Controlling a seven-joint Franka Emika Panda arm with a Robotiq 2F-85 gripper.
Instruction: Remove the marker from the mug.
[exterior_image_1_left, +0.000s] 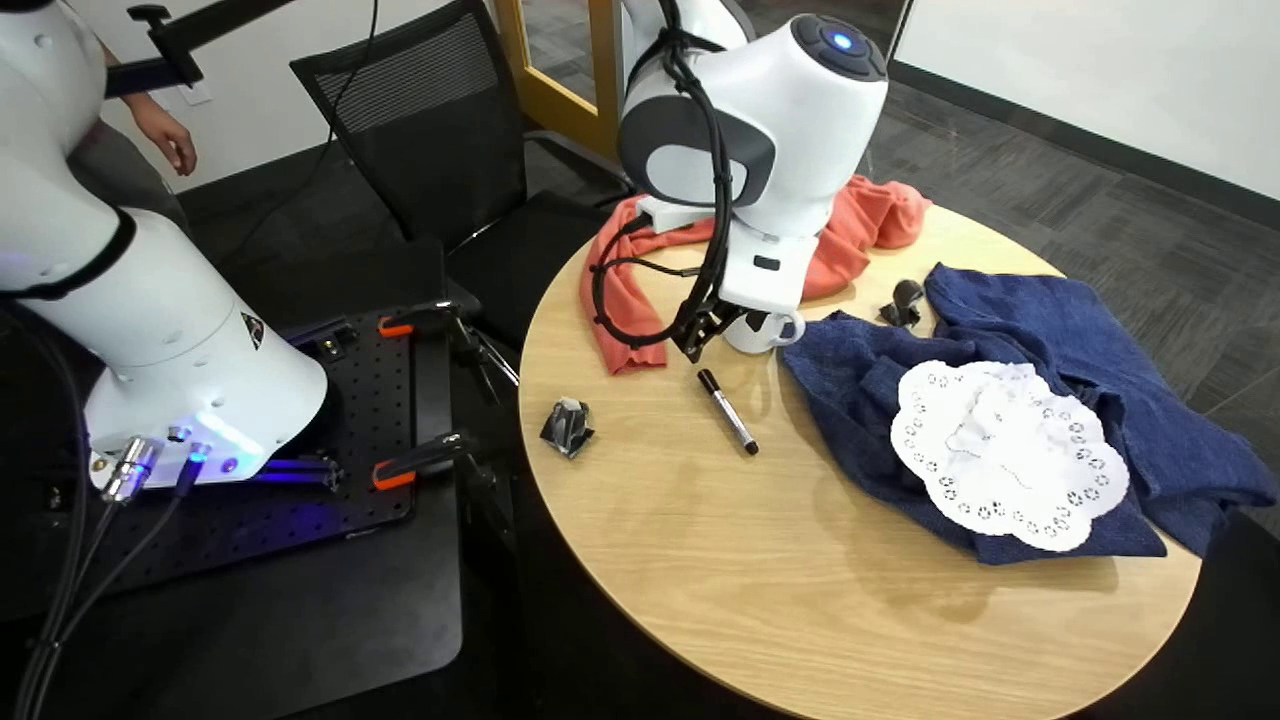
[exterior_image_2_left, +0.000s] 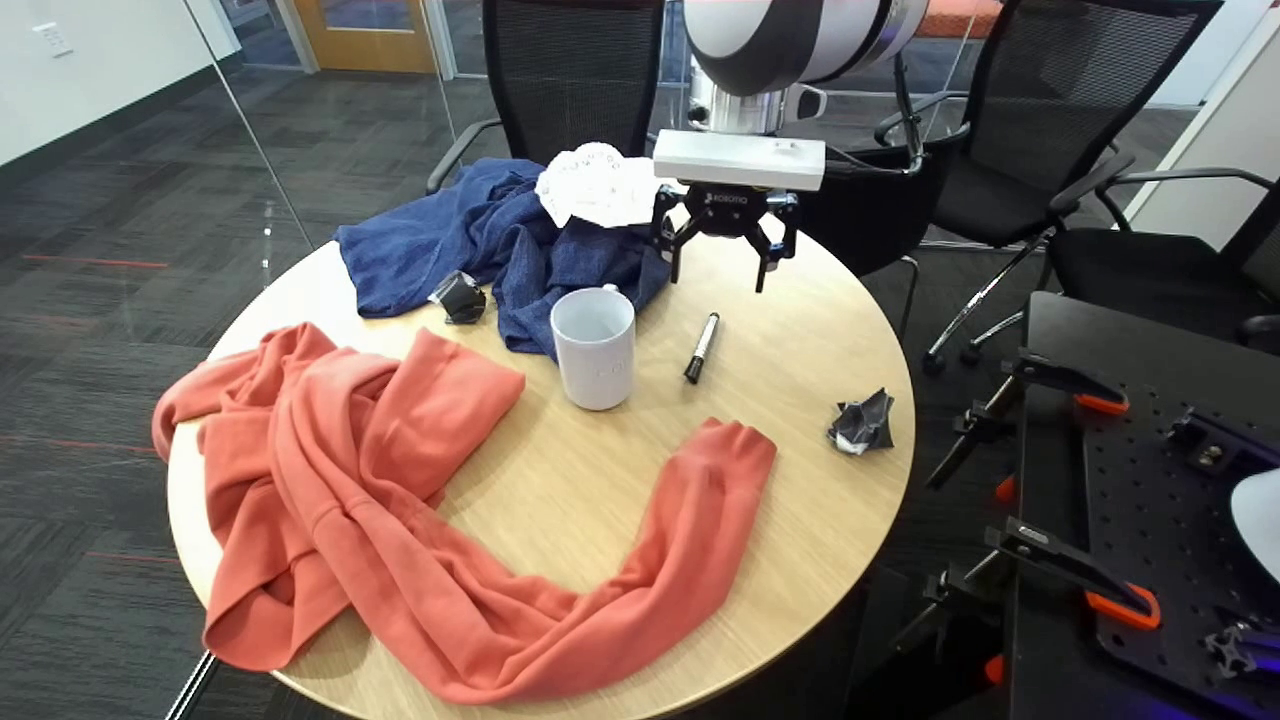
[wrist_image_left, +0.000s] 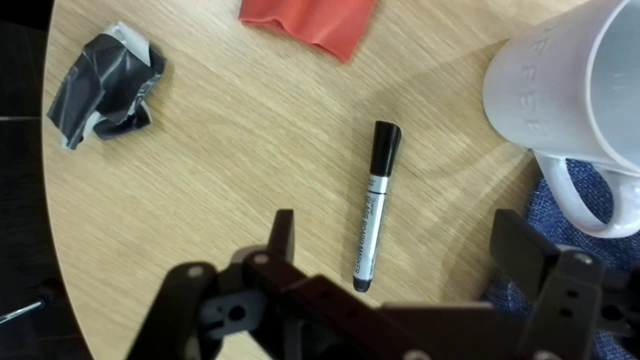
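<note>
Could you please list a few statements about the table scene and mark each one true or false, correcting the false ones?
1. The marker lies on the table, outside the mug. True.
2. The mug lies on its side. False: it stands upright.
3. The gripper has its jaws spread apart. True.
4. The gripper holds the marker. False: it hangs above the table, apart from the marker.
5. The white doily rests on the blue cloth. True.
</note>
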